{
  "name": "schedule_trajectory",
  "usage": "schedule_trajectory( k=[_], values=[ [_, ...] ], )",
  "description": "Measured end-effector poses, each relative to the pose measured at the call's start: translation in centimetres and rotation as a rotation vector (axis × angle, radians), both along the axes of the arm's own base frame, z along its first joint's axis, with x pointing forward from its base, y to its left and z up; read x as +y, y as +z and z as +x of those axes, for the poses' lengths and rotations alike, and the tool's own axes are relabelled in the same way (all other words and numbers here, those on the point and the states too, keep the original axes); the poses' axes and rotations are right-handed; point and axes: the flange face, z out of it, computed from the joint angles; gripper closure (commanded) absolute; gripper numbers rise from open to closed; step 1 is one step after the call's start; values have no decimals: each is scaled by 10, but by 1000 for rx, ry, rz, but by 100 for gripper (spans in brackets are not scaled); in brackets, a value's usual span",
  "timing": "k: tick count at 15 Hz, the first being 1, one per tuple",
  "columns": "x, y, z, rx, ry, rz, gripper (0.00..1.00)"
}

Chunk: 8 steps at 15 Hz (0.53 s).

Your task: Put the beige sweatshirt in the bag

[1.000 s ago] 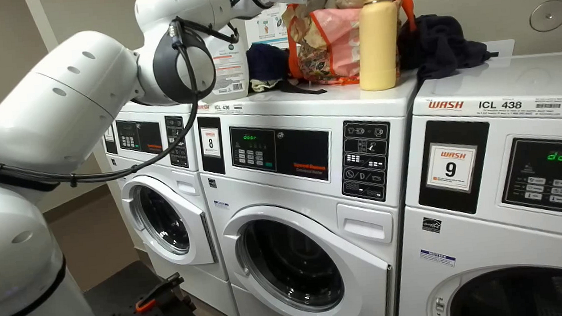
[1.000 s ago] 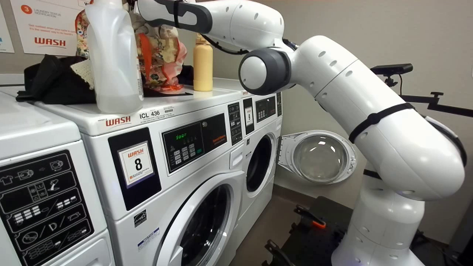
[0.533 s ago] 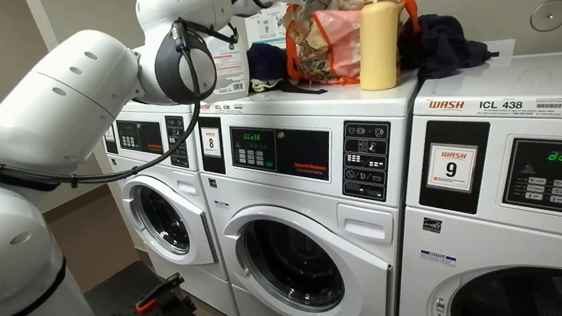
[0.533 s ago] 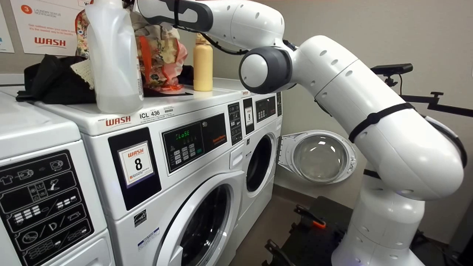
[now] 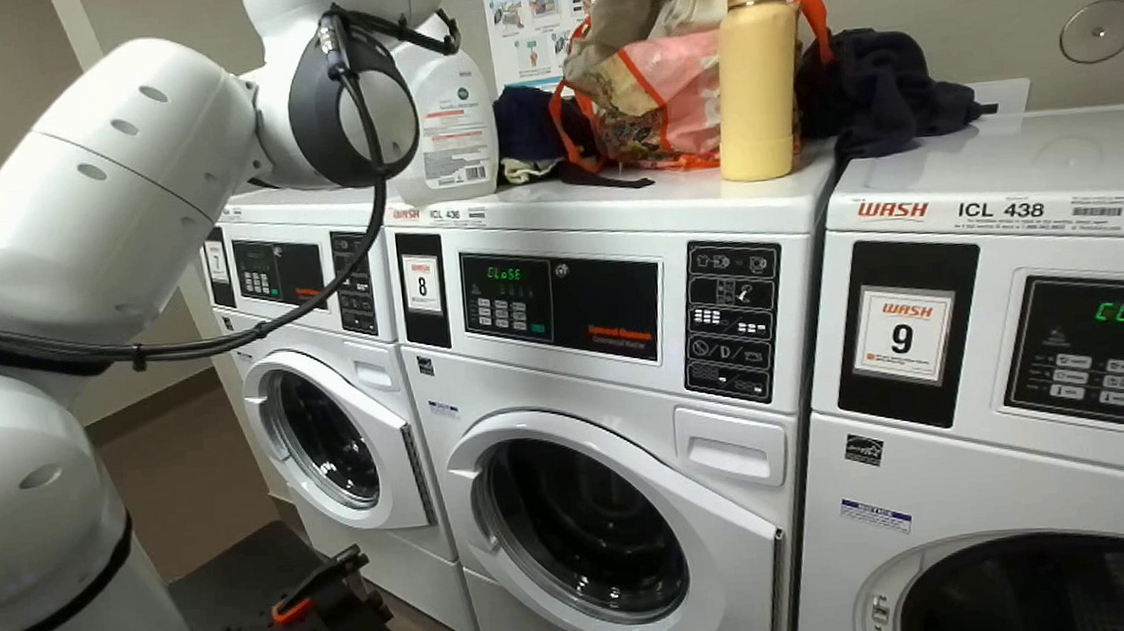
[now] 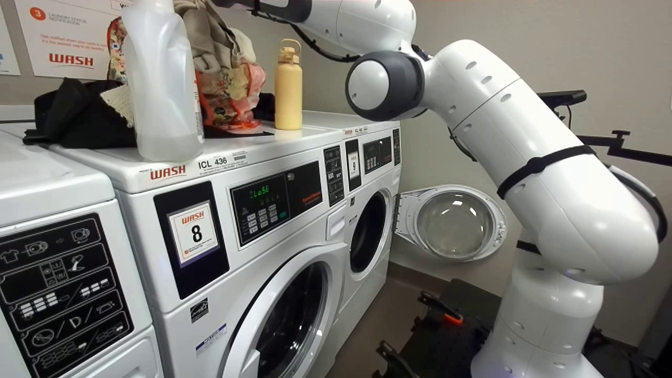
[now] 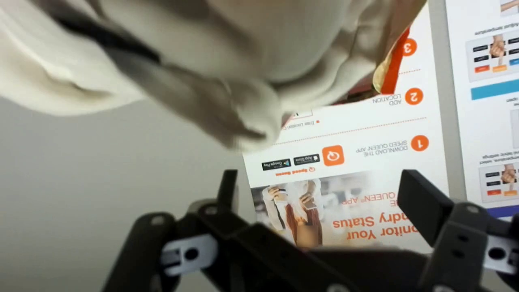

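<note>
Sweatshirt (image 5: 633, 9): bunched at 12 o'clock on the bag (image 5: 678, 71), upper folds above its pink side. We'd call it mostly in; tucking those folds down remains, by our read.
Claw (image 7: 322, 190): spread wide, nothing between the fingers (image 7: 423, 205); sweatshirt at 11 o'clock in wrist view, apart.
Bag: sweatshirt crowds the mouth; we can't see beneath.
Jug (image 6: 165, 89): bag's 9 o'clock in both exterior views, liquid (image 6: 168, 148) looks low.
Washer 8 (image 5: 619, 401): dark glass (image 5: 584, 529), contents unclear.
</note>
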Motion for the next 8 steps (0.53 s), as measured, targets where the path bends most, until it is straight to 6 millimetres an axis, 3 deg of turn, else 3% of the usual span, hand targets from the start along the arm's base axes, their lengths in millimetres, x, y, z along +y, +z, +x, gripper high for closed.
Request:
schedule_trajectory(
  k=[8],
  values=[
    [0,74,-50,66,30,-119,0]
  ],
)
